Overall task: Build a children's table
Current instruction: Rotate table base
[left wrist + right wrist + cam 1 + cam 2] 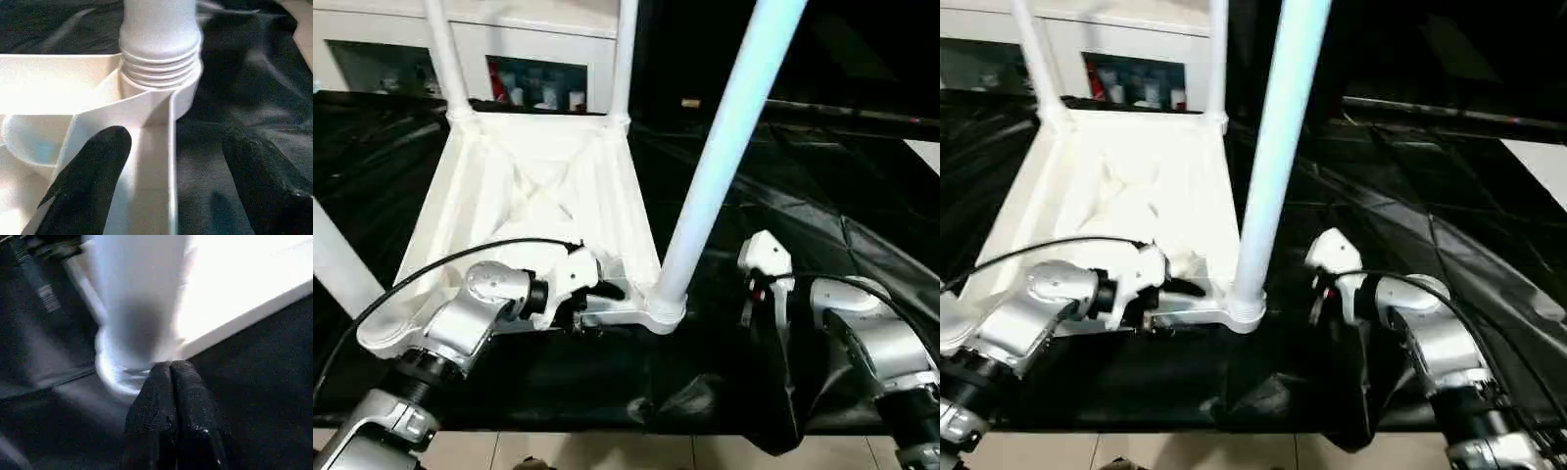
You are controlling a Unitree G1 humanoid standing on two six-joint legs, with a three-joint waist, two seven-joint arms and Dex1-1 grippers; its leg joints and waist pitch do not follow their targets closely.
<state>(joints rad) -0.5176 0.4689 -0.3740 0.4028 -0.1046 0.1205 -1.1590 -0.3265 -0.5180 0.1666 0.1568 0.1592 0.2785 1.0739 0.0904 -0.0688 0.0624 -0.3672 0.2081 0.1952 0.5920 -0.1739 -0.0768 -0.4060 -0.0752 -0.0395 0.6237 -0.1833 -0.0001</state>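
Note:
The children's table lies upside down: its white ribbed tabletop (538, 186) rests on the black cloth. Two legs (445, 54) (625, 54) stand in the far corner sockets. A third leg (724, 147) rises from the near right socket (664, 308), with its screw threads (159, 73) showing above the collar. A fourth leg (333, 259) stands at the near left. My left gripper (597, 299) is open and straddles the tabletop's near rim (171, 161), one finger (93, 176) inside and one outside. My right gripper (751, 299) is shut with nothing in it, its tip (171, 369) close to the near right leg's base.
The black-draped table (822, 196) carries the work, and its front edge hangs over pale floor tiles (607, 450). A white glass-door cabinet (538, 83) stands behind. A black cable (431, 269) arcs over my left forearm.

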